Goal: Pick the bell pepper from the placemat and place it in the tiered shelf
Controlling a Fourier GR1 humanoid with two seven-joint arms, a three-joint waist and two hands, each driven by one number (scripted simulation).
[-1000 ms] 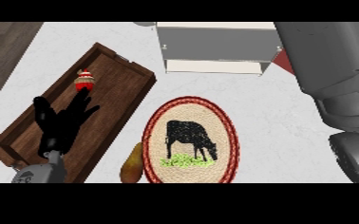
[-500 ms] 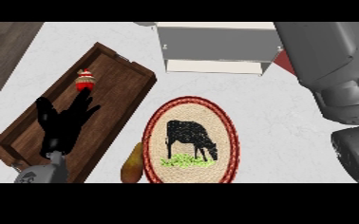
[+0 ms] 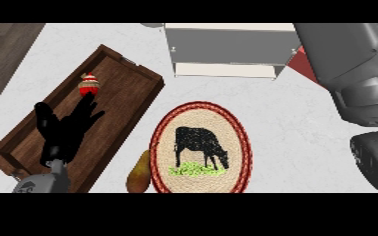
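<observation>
We see the left hand [image 3: 65, 132] at the lower left, black fingers spread and pointing up, holding nothing. It hangs over the wooden tray [image 3: 129, 82], which lies at a slant on the pale counter [image 3: 295, 130]. Just above the longest fingertip, a small red-and-white striped object [image 3: 89, 84] stands in the tray. Between the tray's near corner and the placemat lies an elongated yellow-brown item [image 3: 139, 172], just beside the mat's left rim. The oval placemat [image 3: 240, 150], red-bordered with a black cow on green grass, carries no bell pepper. Beyond it stands the white tiered shelf [image 3: 229, 42]. The right forearm [image 3: 336, 55] fills the upper right; its hand is hidden, so we cannot tell its fingers. A red patch [image 3: 303, 66] shows beside the shelf's right wall under that forearm; whether it is the pepper, we cannot tell.
</observation>
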